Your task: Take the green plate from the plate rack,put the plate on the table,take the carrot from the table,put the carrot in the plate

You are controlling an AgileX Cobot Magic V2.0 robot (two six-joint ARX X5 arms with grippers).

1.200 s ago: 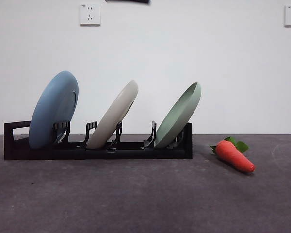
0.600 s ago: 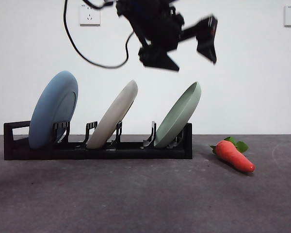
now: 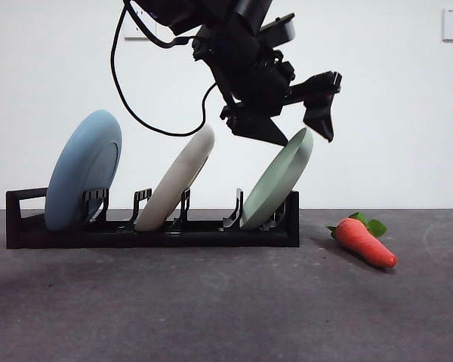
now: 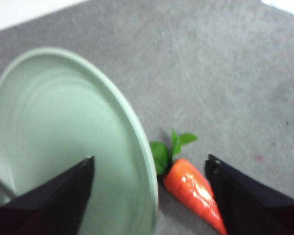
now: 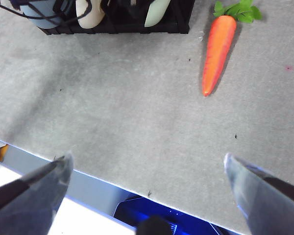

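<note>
The green plate (image 3: 281, 179) leans in the end slot of the black plate rack (image 3: 151, 230), beside the cream-white plate (image 3: 177, 179) and the light blue plate (image 3: 83, 170). My left gripper (image 3: 296, 128) is open and hangs over the green plate's top rim, one jaw on each side of it, not closed. In the left wrist view the green plate (image 4: 63, 142) fills the space between my jaws (image 4: 149, 171), with the carrot (image 4: 191, 188) behind. The carrot (image 3: 365, 240) lies on the table (image 3: 226, 302) right of the rack. My right gripper (image 5: 147, 169) is open above the table's front edge.
Two wall sockets (image 3: 140, 23) sit on the white wall behind. A black cable (image 3: 136, 105) hangs from the left arm above the cream-white plate. The rack (image 5: 117, 17) and carrot (image 5: 216, 46) show far off in the right wrist view.
My left arm has come down from the top of the front view to the green plate's rim. The plates, rack and carrot have not moved.
</note>
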